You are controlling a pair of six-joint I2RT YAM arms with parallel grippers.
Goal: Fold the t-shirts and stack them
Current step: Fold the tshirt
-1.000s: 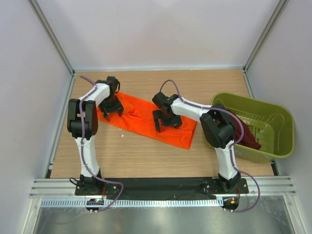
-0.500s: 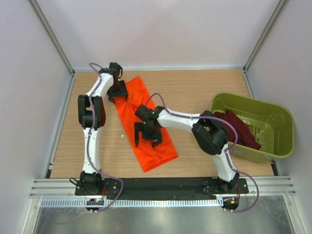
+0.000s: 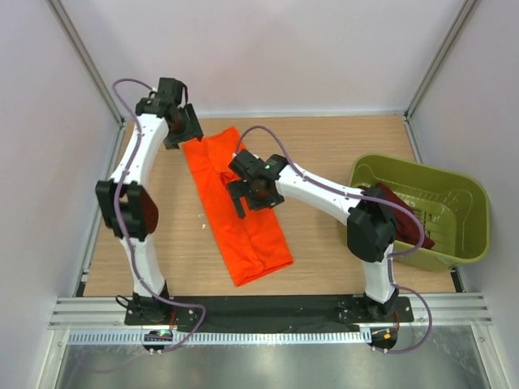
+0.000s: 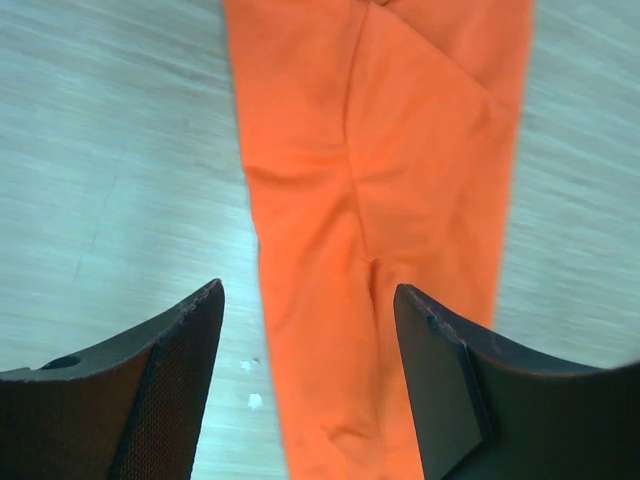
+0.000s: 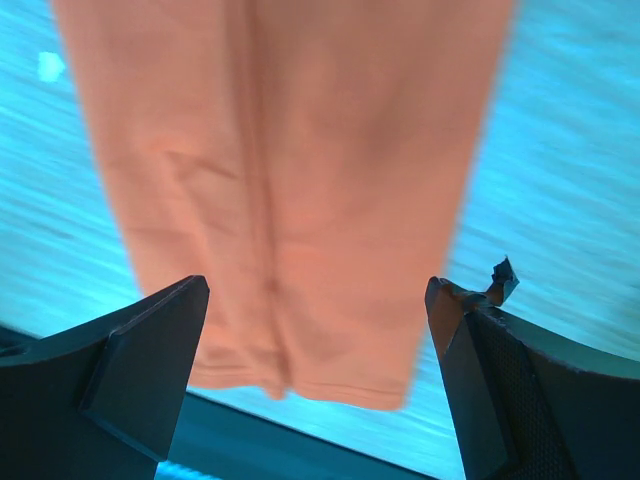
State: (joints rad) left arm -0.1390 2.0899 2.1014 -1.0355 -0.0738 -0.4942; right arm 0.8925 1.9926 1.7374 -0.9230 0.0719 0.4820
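The bright orange t-shirt [image 3: 235, 219] lies folded into a long narrow strip running from the table's far left toward the near edge; it also shows in the left wrist view [image 4: 380, 200] and the right wrist view [image 5: 290, 180]. The dark maroon t-shirt [image 3: 405, 215] lies crumpled in the olive-green tub. My left gripper [image 3: 180, 136] is open and empty above the strip's far end. My right gripper [image 3: 253, 193] is open and empty above the strip's middle.
The olive-green plastic tub [image 3: 462, 203] stands at the right side of the table. White walls with metal posts close in the back and sides. Small white specks [image 4: 250, 385] lie on the wood left of the shirt.
The orange strip has swung from lying across the table to running lengthwise toward the near edge. Both grippers have let it go and lifted; the left arm moved back toward the far left corner.
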